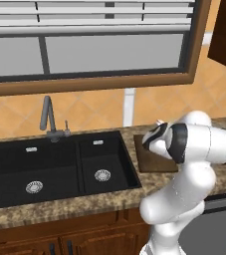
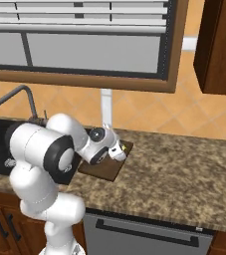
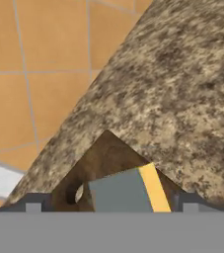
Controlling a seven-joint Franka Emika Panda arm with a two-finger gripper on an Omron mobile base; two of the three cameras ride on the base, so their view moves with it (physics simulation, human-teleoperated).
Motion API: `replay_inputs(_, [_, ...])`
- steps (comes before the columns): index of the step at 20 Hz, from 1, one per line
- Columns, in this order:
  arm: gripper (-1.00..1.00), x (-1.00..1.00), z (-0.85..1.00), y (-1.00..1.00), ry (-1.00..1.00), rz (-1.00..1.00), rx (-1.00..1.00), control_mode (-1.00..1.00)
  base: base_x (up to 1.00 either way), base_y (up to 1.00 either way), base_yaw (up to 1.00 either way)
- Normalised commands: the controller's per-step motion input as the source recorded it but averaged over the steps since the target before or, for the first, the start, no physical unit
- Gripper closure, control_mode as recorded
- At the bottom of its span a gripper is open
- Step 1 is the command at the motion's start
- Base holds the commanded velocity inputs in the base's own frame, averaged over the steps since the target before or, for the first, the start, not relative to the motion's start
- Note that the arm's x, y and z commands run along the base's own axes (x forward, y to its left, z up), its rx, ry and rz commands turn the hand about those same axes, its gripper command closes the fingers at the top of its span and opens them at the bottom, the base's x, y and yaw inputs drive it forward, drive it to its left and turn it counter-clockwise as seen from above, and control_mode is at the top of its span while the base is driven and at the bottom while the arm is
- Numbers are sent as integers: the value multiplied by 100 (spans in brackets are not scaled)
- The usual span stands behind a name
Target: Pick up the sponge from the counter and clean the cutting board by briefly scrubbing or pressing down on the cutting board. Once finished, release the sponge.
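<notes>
The sponge (image 3: 126, 190), grey-blue on top with a yellow layer along one side, lies on the dark brown cutting board (image 3: 106, 153) close to the board's small hole. My gripper (image 3: 111, 203) is open and straddles the sponge, with a gap between each fingertip and the sponge's sides. From the right base view, the gripper (image 2: 118, 152) hangs low over the far corner of the cutting board (image 2: 104, 169). In the left base view my arm covers most of the cutting board (image 1: 152, 162).
The board rests on the speckled granite counter (image 2: 184, 169), which stretches bare to the right. A black double sink (image 1: 59, 164) with a grey faucet (image 1: 49, 117) lies left of the board. An orange tiled wall rises behind.
</notes>
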Motion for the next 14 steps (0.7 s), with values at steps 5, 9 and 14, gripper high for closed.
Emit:
replay_inputs(5, [-100,-26,34,0,-7,3,0,-100,0,0,0])
replay_inputs(9, [-100,-86,95,0,-19,7,6,-100,0,0,0])
replay_inputs(14, [-100,-89,100,0,-19,5,24,-100,0,0,0])
